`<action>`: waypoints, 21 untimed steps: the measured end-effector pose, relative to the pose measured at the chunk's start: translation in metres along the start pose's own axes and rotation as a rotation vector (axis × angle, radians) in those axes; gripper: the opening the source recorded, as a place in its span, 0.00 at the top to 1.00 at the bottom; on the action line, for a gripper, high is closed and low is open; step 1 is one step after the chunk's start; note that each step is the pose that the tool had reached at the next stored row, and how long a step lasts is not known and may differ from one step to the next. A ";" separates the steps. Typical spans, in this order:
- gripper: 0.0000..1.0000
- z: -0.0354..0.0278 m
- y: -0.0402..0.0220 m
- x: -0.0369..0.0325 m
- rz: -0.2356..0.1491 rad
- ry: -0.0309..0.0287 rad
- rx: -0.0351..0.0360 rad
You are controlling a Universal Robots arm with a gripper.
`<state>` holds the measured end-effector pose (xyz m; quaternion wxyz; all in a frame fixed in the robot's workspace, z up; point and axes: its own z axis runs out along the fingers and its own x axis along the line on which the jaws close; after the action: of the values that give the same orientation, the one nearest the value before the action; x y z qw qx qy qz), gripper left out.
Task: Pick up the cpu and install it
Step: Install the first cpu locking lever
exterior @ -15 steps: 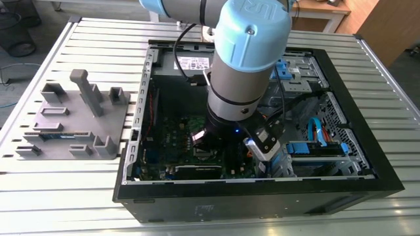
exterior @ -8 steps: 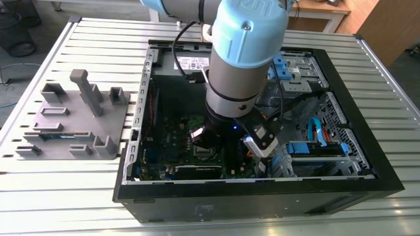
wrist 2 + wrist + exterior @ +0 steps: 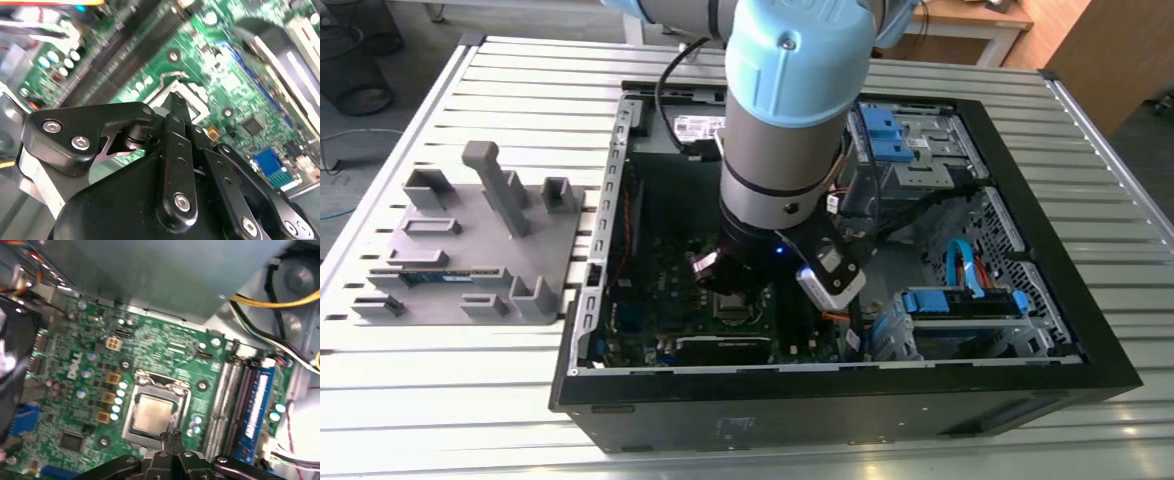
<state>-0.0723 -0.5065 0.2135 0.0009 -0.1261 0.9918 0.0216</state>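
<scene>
The cpu (image 3: 150, 414), a small square chip with a shiny silver-grey top, lies flat inside the metal-framed socket (image 3: 131, 410) on the green motherboard (image 3: 75, 390). My gripper (image 3: 170, 434) hovers just above the socket's edge, beside the chip, with its two black fingertips pressed together and nothing between them. In the second wrist view the shut gripper (image 3: 172, 100) points down at the socket frame (image 3: 197, 102). In the exterior view the arm's wrist (image 3: 781, 250) reaches down into the open computer case (image 3: 854, 390) over the board.
Memory slots (image 3: 227, 400) and a blue memory stick (image 3: 255, 400) run beside the socket. Yellow and black cables (image 3: 270, 302) hang near the case wall. Blue drive bays (image 3: 961, 300) fill the case toward the exterior view's right. A grey parts fixture (image 3: 467, 260) lies on the slatted table outside.
</scene>
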 end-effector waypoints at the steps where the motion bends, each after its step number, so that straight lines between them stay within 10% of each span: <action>1: 0.89 0.0001 0.0014 0.0032 0.000 0.0000 0.0001; 7: 0.89 -0.0021 0.0091 0.0110 0.000 -0.0001 -0.0001; 16: 0.89 -0.0323 0.0134 0.0102 0.000 -0.0002 0.0000; 21: 0.89 -0.0343 0.0137 0.0102 0.000 -0.0004 -0.0001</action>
<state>-0.0855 -0.4972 0.2483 0.0011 -0.1260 0.9918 0.0216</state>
